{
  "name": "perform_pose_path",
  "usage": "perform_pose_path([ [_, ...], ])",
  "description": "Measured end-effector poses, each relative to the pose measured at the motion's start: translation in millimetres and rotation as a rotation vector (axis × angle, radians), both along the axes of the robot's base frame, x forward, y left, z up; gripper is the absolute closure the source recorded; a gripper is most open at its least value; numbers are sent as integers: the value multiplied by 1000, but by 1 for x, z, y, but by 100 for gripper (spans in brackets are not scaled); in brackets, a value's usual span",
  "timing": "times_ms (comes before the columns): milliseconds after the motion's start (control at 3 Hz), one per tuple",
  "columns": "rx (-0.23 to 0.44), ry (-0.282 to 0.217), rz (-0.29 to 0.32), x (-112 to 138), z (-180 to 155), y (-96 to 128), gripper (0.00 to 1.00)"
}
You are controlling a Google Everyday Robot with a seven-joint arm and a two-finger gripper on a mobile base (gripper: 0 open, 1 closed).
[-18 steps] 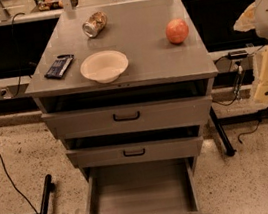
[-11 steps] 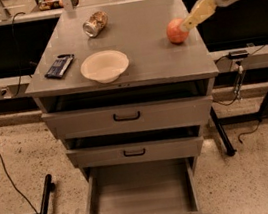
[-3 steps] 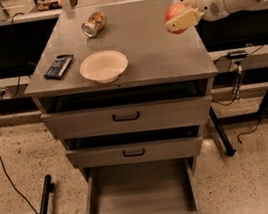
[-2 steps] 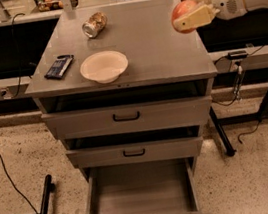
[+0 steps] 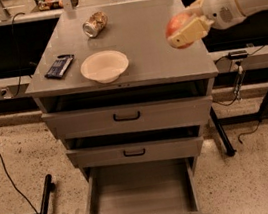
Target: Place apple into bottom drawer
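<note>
Pincer [image 5: 186,32] at two o'clock grips the round red-orange apple [image 5: 176,22] aloft; carrying step, likely next down to six o'clock into the open grey metal bottom drawer [image 5: 140,193].

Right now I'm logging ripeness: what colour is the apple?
Red-orange, camera view; the gripper holds the apple above the cabinet top, right side.
</note>
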State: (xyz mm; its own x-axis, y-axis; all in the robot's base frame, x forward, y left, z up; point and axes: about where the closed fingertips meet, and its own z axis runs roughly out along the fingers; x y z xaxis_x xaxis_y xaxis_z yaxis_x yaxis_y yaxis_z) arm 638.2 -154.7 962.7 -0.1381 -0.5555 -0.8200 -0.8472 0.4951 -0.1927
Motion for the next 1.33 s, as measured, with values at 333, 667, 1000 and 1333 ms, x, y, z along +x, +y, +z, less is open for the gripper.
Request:
perform_pose_path([
  [333,10,7,4,1,-4,2,100],
  [667,45,24,18,-7,-21,10,100],
  [1000,97,-16,26,-28,-37,23,100],
  [1333,133,-19,15,-59,-92,30,100],
])
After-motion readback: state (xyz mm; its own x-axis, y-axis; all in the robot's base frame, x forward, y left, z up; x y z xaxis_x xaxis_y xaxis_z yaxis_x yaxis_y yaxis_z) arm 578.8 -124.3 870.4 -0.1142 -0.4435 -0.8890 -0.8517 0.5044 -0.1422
